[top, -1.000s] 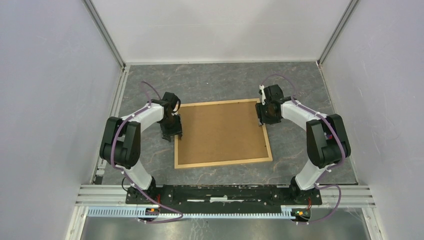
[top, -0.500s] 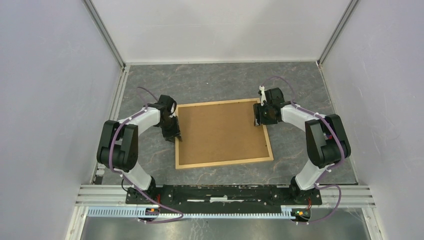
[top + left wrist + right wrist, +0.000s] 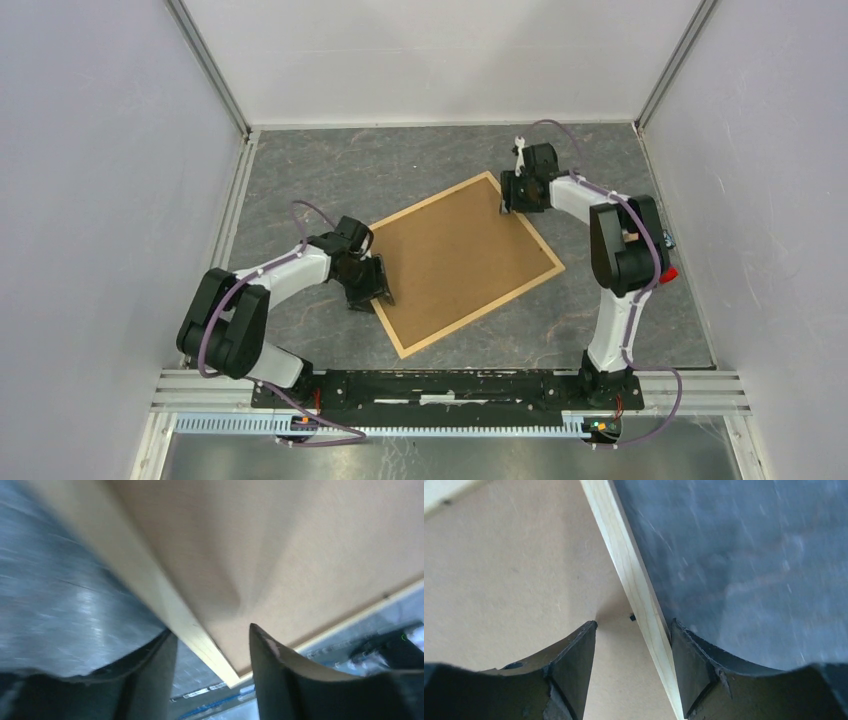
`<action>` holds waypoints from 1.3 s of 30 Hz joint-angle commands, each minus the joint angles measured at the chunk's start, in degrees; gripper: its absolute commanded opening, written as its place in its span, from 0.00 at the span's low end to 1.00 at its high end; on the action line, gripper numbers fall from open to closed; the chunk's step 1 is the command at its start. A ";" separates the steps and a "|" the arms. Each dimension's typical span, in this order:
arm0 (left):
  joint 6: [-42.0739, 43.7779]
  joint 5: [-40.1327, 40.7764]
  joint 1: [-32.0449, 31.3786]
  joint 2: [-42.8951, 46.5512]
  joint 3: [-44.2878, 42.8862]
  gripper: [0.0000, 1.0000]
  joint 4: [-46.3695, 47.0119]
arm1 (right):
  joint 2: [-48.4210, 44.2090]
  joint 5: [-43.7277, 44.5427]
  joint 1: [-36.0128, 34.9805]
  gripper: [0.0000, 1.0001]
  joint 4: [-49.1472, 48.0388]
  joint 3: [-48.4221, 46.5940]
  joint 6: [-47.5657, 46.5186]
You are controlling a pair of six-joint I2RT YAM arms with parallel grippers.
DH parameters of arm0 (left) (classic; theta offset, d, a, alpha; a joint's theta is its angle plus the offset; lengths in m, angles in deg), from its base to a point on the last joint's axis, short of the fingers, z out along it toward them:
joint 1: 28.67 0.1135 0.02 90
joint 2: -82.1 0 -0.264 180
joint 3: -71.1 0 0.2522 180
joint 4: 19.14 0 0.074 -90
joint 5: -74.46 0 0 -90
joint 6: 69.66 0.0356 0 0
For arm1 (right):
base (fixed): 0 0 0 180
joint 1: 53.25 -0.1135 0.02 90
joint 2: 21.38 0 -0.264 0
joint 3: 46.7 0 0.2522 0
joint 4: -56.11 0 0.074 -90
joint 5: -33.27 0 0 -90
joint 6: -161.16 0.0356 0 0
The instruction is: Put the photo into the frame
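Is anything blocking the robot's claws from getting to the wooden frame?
No, nothing visible is in the way. The left gripper and the right gripper each have their fingers either side of the frame's wooden edge. A brown board fills the frame.

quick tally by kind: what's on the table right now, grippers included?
Light natural-wood rectangular frame: 1
Plain brown rectangular backing board inside it: 1
Black two-finger grippers: 2 (left gripper, right gripper)
Total: 4
No photo print shows in any view.
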 commanded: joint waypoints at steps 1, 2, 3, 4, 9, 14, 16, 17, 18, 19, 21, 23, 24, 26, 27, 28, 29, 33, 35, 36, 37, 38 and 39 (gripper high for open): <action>-6.06 -5.87 -3.76 4.43 2.06 0.74 0.60 | 4.47 -7.00 -2.67 0.64 5.88 -13.12 -0.68; -5.15 -4.60 -3.80 5.82 1.22 0.84 -1.14 | 3.82 -4.84 -2.67 0.68 7.63 -14.41 -1.92; -3.75 -2.61 -3.71 7.34 0.02 0.90 -3.00 | 2.44 -2.19 -2.65 0.71 8.86 -14.78 -2.77; -2.42 -0.49 -3.62 8.39 -1.33 0.96 -5.08 | 0.79 1.13 -2.69 0.75 10.22 -14.34 -3.64; 4.79 6.95 -1.61 10.53 -9.68 1.00 -9.01 | -13.91 6.68 -2.69 0.85 9.09 -1.70 -5.02; 11.99 11.94 0.42 1.29 -23.28 1.00 -8.01 | -27.58 3.91 -2.66 0.86 5.79 13.16 -4.83; 14.78 13.60 0.47 -4.08 -29.39 1.00 -7.45 | -31.80 3.93 -2.69 0.86 5.23 16.88 -4.55; 15.32 14.90 0.47 -6.49 -31.61 1.00 -6.07 | -33.77 3.93 -2.67 0.86 5.05 18.35 -4.47; 15.25 16.57 0.55 -8.43 -33.70 1.00 -5.06 | -35.56 3.91 -2.61 0.86 4.96 19.69 -4.52; 15.29 16.14 0.46 -10.22 -35.22 1.00 -3.64 | -36.88 2.86 -2.56 0.86 4.82 20.68 -4.49; 17.38 11.86 0.40 -14.01 -37.04 1.00 1.82 | -39.64 1.34 -2.56 0.86 4.40 22.73 -4.62; 20.11 11.38 0.39 -19.88 -41.07 0.99 2.75 | -41.54 0.46 -2.58 0.86 4.10 24.63 -4.68; 21.00 11.56 0.45 -22.81 -44.02 0.99 2.15 | -42.29 0.02 -2.60 0.86 3.89 25.54 -4.66; 24.03 10.79 0.43 -27.83 -48.40 0.96 1.46 | -43.58 -1.04 -2.60 0.86 3.62 27.13 -4.78; 25.15 10.99 0.39 -29.29 -50.01 0.95 1.49 | -44.12 -1.58 -2.60 0.86 3.49 27.94 -4.79; 25.51 11.09 0.54 -30.61 -51.44 0.94 1.05 | -44.55 -2.01 -2.58 0.86 3.41 28.68 -4.80; 25.91 11.17 0.47 -31.44 -52.91 0.93 0.52 | -45.01 -2.38 -2.57 0.86 3.43 29.40 -4.81; 27.09 13.15 0.53 -36.64 -57.73 0.90 -2.44 | -46.47 -2.21 -2.62 0.86 2.86 31.90 -4.83; 27.15 12.61 0.41 -38.14 -58.37 0.85 -3.44 | -46.49 -2.18 -2.52 0.86 3.03 32.26 -4.91; 27.07 12.23 0.33 -38.27 -57.83 0.84 -3.32 | -46.40 -2.10 -2.51 0.86 3.25 32.20 -4.89; 26.83 12.22 0.36 -38.21 -57.06 0.83 -2.64 | -46.49 -1.97 -2.47 0.86 3.58 32.17 -4.83; 26.55 12.24 0.34 -38.27 -56.24 0.82 -2.26 | -46.66 -1.75 -2.52 0.86 3.77 32.30 -4.89; 26.33 12.06 0.34 -38.49 -55.74 0.79 -2.06 | -47.04 -1.59 -2.44 0.85 3.72 32.42 -4.89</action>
